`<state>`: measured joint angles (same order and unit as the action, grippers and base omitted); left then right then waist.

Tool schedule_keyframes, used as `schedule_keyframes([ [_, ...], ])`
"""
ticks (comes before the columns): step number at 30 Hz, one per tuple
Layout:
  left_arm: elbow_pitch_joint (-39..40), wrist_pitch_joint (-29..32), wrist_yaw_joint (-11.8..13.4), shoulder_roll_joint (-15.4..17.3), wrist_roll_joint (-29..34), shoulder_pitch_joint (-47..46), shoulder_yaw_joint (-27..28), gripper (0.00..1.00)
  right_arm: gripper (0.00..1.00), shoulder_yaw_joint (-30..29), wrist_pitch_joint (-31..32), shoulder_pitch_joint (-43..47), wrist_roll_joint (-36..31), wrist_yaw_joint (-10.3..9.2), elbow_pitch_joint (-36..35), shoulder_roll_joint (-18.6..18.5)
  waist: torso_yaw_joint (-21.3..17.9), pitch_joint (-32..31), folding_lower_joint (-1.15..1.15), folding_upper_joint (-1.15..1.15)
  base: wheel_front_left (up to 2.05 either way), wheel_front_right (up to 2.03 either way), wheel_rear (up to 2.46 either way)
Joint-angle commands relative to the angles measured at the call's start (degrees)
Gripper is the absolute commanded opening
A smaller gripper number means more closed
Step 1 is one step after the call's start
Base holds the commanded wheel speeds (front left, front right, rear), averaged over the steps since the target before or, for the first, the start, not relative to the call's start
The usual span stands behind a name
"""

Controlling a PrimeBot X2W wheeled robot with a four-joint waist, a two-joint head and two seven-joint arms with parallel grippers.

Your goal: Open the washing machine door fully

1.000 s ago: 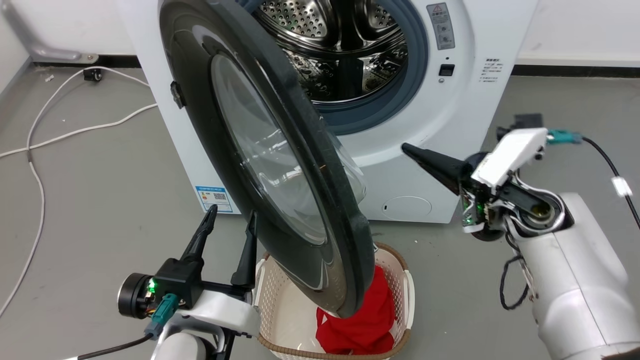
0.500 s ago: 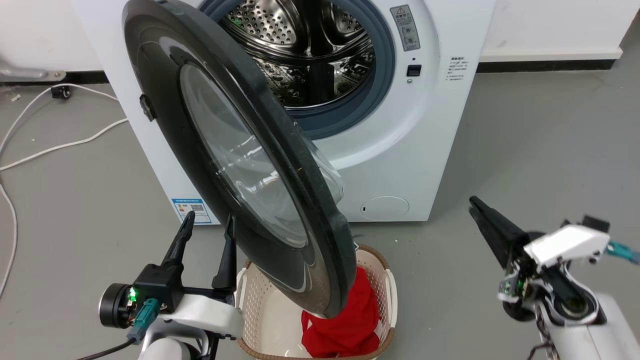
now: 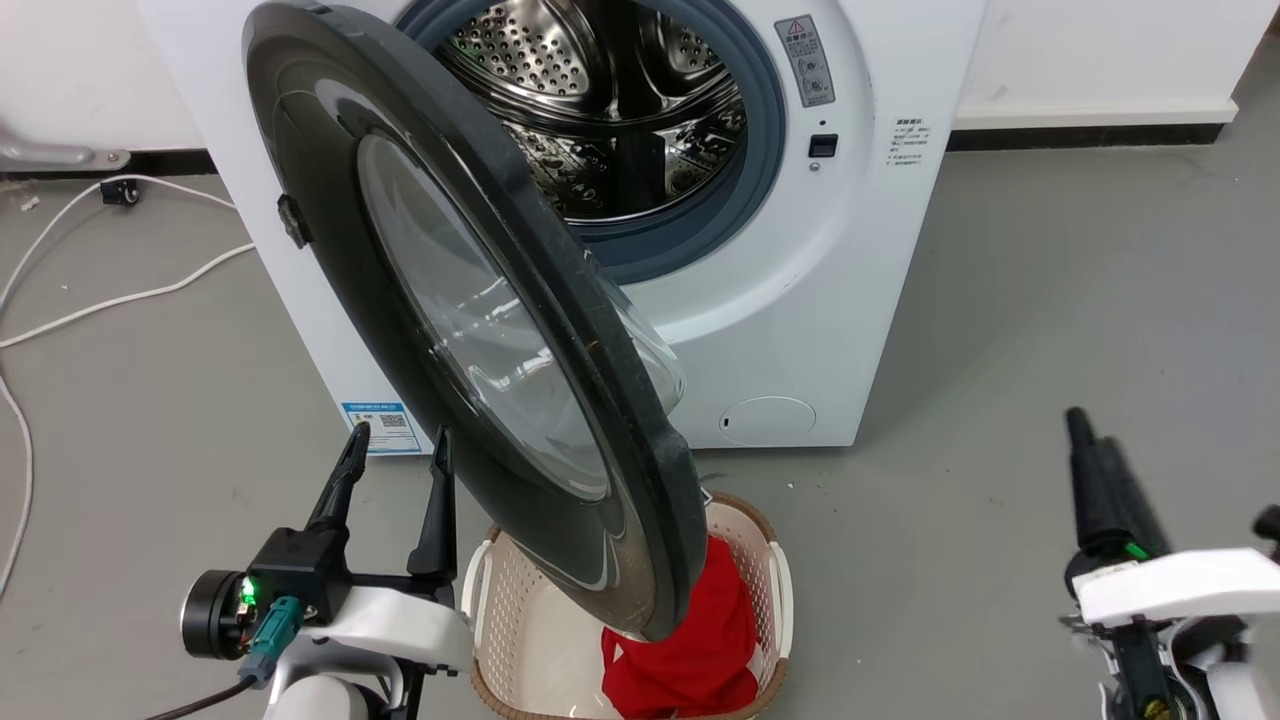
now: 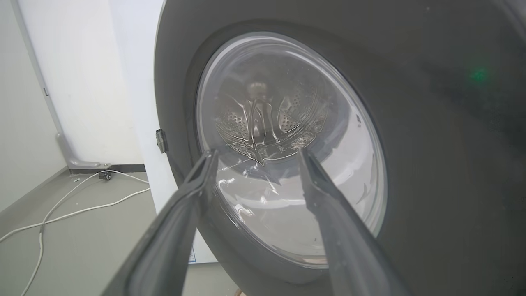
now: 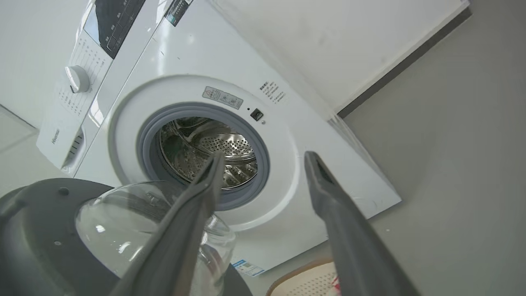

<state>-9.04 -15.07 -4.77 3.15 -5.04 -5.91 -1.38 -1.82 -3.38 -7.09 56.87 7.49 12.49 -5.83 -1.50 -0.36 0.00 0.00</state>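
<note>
The grey floor (image 3: 1050, 300) extends across the scene. The washing machine (image 3: 850, 300) is positioned at the far centre, against a white wall. Its perforated steel drum (image 3: 600, 80) is exposed, ringed by the grey gasket (image 3: 745, 190).

The washing machine door (image 3: 330, 250) is hinged at the left side of the opening and is swung outward toward the near side, partly open at an angle to the machine front. Its clear glass bowl (image 3: 480, 330) faces the drum side. The lower edge of the door hangs above the beige laundry basket (image 3: 785, 600), which is placed on the floor near the machine and contains a red cloth (image 3: 700, 660).

The left gripper (image 3: 400, 432) is located at the near left, fingers spread apart and empty, directed at the outer face of the door. Contact with the door cannot be determined. The right gripper (image 3: 1078, 420) is located at the near right, well apart from the door; in the right wrist view its fingers are spread with nothing between them.

A white cable (image 3: 120, 295) lies on the floor at the far left. A blue label (image 3: 380, 425) and a round flap (image 3: 765, 420) are fitted low on the machine front.
</note>
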Motion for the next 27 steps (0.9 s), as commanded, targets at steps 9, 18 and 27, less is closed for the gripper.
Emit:
schedule_keyframes([
  [9, 0.5, -0.1, 0.2, 0.1, 0.5, -0.2, 1.1, 1.0, 1.0, -5.4, -10.8, 1.8, -47.3, -0.01, -13.2, 0.7, 0.0, 0.3, 0.0, 0.0, 0.0, 0.0, 0.0],
  [18, 0.9, -0.1, -0.1, 0.0, 1.1, -0.1, 1.3, 1.0, 1.0, -1.7, -7.2, 9.6, -59.1, -0.02, -19.6, 3.0, 0.3, 0.1, 0.0, 0.0, 0.0, 0.0, 0.0],
  [27, 1.0, -0.1, -0.3, 0.0, 1.4, -0.2, 0.9, 1.0, 1.0, -1.1, -9.3, 9.2, -54.1, -0.02, -13.3, 3.0, 0.3, 0.0, 0.0, 0.0, 0.0, 0.0, 0.0],
])
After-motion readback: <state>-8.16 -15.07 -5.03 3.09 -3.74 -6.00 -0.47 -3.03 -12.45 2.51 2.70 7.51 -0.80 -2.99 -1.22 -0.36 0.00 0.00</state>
